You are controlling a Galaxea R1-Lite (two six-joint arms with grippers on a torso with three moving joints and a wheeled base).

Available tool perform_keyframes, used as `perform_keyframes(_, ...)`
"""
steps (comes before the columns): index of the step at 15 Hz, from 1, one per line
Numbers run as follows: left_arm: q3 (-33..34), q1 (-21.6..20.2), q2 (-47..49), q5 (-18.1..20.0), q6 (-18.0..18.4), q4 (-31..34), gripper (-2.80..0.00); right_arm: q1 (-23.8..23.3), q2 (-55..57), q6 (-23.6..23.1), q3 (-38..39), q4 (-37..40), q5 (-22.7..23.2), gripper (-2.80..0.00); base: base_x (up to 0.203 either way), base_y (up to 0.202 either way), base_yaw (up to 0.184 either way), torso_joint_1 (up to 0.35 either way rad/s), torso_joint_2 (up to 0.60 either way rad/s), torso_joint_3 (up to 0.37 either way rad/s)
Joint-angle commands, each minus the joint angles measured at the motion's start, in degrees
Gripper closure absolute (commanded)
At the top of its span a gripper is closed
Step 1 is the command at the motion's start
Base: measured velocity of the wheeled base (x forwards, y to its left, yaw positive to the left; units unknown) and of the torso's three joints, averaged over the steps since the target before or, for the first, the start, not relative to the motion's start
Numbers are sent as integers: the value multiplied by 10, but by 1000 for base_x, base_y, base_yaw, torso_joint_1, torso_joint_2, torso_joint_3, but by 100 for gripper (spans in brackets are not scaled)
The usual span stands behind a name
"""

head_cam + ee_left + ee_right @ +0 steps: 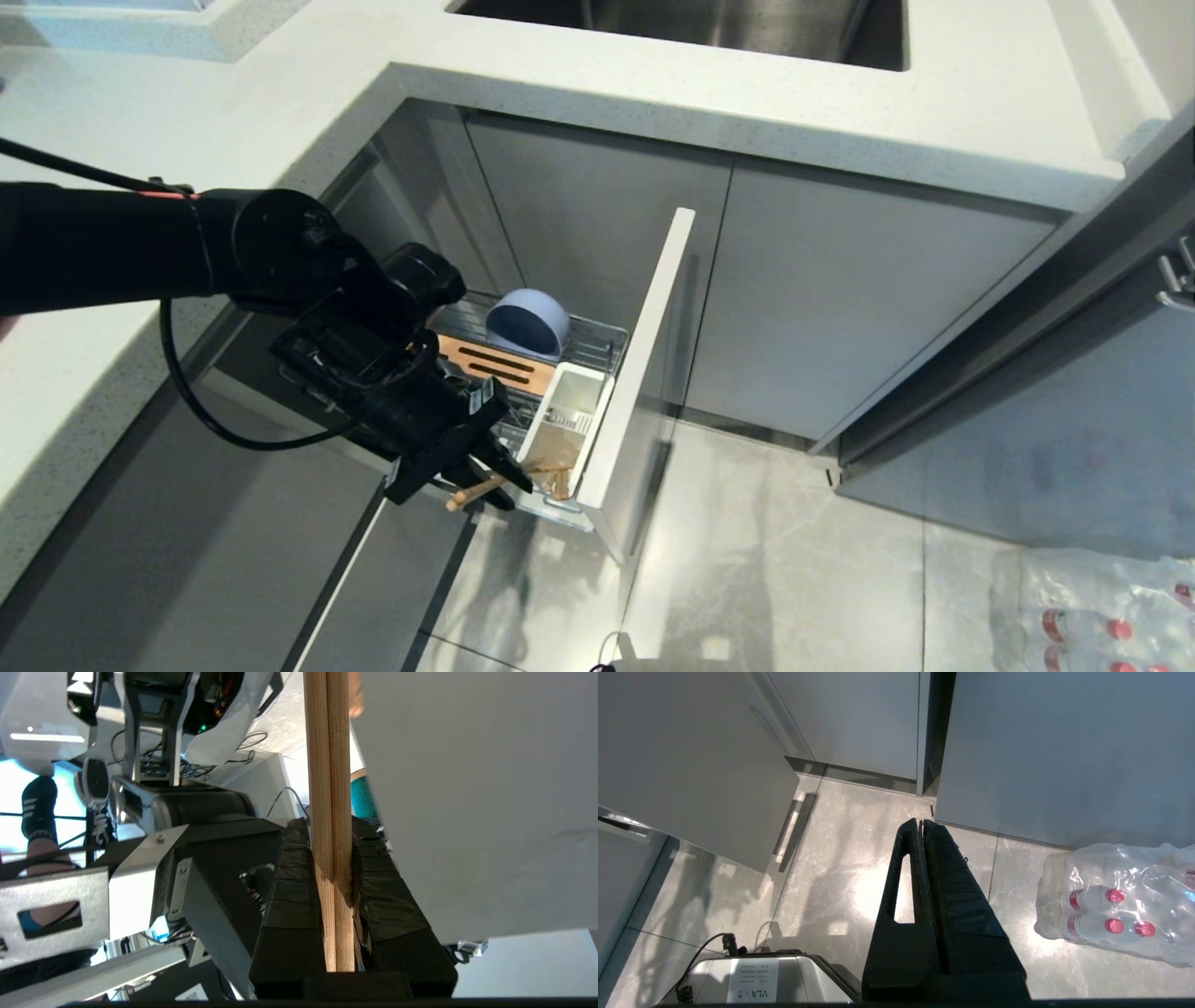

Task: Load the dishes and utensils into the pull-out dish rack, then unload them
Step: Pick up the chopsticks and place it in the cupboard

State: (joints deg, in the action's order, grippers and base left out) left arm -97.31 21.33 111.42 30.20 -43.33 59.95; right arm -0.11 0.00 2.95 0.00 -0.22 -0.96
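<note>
Chopsticks [331, 812] clamped side by side in left tool [485, 479], just beside white cutlery holder [569, 411] of pull-out dish rack [639, 373]; long axis across the fingers, tips toward holder. Right tool [922, 823] shut, parked over floor.

Head camera looks steeply down on the pulled-out chrome wire dish rack [560, 373]; left wrist camera sits close behind the wooden chopsticks [331, 812]; right wrist camera faces the grey tiled floor [840, 858], shared with head view
</note>
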Motion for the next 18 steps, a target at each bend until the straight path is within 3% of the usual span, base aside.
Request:
perform_keyframes(1, -17, 0, 20, 5, -2, 3, 0, 0, 0, 0, 0, 0, 0, 0, 0, 0, 0, 0, 0, 0)
perform_keyframes(18, -58, -38, 132, 8, 22, -85, 0, -1, 1, 0, 0, 0, 0, 0, 0, 0, 0, 0, 0, 0)
